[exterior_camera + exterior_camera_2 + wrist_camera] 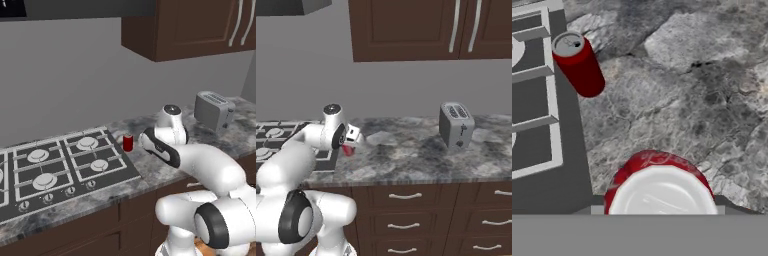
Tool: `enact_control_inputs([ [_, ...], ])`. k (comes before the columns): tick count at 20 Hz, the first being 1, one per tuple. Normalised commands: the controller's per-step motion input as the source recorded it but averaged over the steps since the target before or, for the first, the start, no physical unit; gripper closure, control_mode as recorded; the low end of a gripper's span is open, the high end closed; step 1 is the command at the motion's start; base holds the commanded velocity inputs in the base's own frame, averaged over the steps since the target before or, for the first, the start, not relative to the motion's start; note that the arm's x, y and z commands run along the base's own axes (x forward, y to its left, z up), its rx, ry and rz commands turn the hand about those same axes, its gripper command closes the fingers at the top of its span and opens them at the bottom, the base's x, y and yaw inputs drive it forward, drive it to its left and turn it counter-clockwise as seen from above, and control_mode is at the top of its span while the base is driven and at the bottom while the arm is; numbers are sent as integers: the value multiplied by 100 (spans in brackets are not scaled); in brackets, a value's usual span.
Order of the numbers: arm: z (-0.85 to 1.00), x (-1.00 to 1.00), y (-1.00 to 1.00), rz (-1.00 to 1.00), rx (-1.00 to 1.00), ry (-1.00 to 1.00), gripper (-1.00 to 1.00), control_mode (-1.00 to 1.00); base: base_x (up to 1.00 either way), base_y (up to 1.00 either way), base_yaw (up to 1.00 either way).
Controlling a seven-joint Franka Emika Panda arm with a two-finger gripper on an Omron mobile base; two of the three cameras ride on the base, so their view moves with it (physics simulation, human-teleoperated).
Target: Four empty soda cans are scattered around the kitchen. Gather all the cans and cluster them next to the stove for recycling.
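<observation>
A red soda can [661,187] with a silvery top sits between my fingertips, and my gripper [661,202] is shut on it. From the right base view the held can [347,151] hangs under the gripper [351,143], just above the counter by the stove's right edge. A second soda can [578,62] stands upright on the granite, touching or nearly touching the stove [532,100]. In the left base view this standing can [128,143] is beside the black cooktop [50,170], and my wrist hides the held can.
A silver toaster [214,111] stands at the back right of the counter [406,155], well away from the hand. Dark wall cabinets [431,27] hang overhead. Drawers with handles run below the counter front.
</observation>
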Motion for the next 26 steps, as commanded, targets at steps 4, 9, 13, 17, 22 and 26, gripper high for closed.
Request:
enact_control_inputs([
  [4,-10,50,50,25,0,5,100,-100,0,0,0],
  [9,-26,33,36,1,-1,2,100,-100,0,0,0],
  [13,-28,25,30,-3,-5,-5,100,-100,0,0,0],
  [17,-32,6,37,-2,-2,0,100,-100,0,0,0],
  [22,-24,7,2,-3,-1,-3,100,-100,0,0,0],
  [26,-23,13,-2,0,-1,0,100,-100,0,0,0],
])
